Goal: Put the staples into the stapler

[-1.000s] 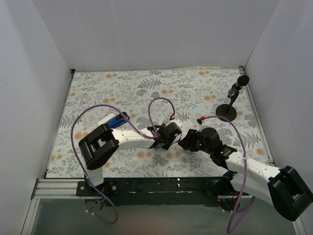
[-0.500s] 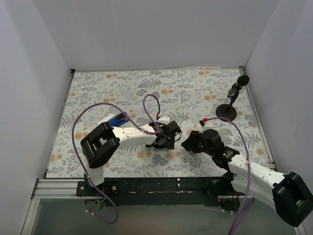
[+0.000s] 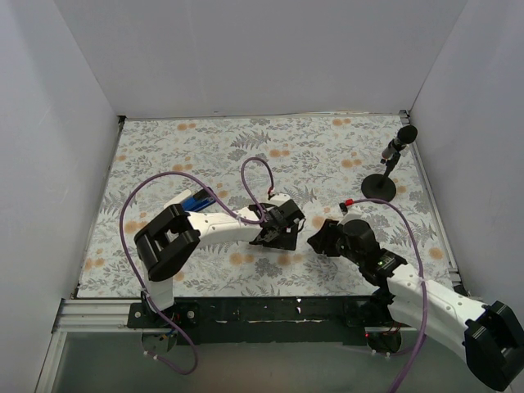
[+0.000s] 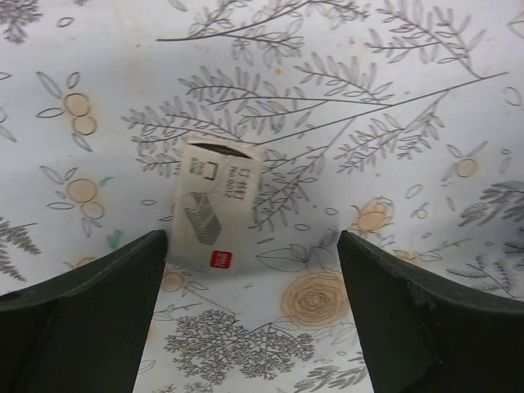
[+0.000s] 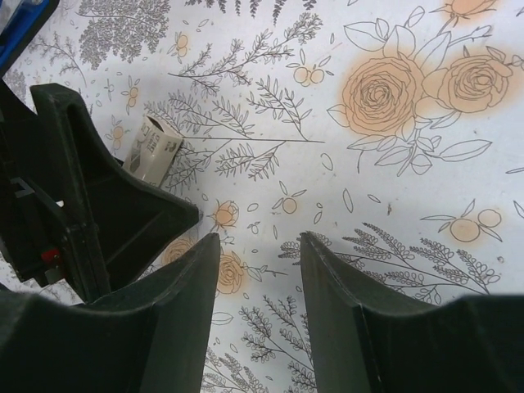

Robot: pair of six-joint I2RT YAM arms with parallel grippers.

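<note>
Behind the left arm's white forearm, the blue stapler (image 3: 195, 199) shows from overhead for most of its length at the left of the flowered tablecloth (image 3: 327, 155); little is covered. The right wrist camera catches just a blue corner of it, cut off at the top left edge. The box of staples (image 4: 214, 214) cannot be made out from above, since the left claw (image 4: 252, 244) hangs over it. The print on the box can be read in part.

The left claw stands wide apart and grips nothing. The small pale box lies flat on the cloth between its fingers (image 4: 82, 319), just beside one of them and well clear of the other. Whether it touches the near one cannot be told. The right claw (image 5: 258, 239) is partly spread, with only bare cloth in the gap.

The left arm bends at an elbow on the left, its forearm running right to the front middle of the table, with the claw pointed down. The right arm reaches in from the near right corner, its claw aimed at the left claw, near but apart, with the box well apart from the stapler.
</note>
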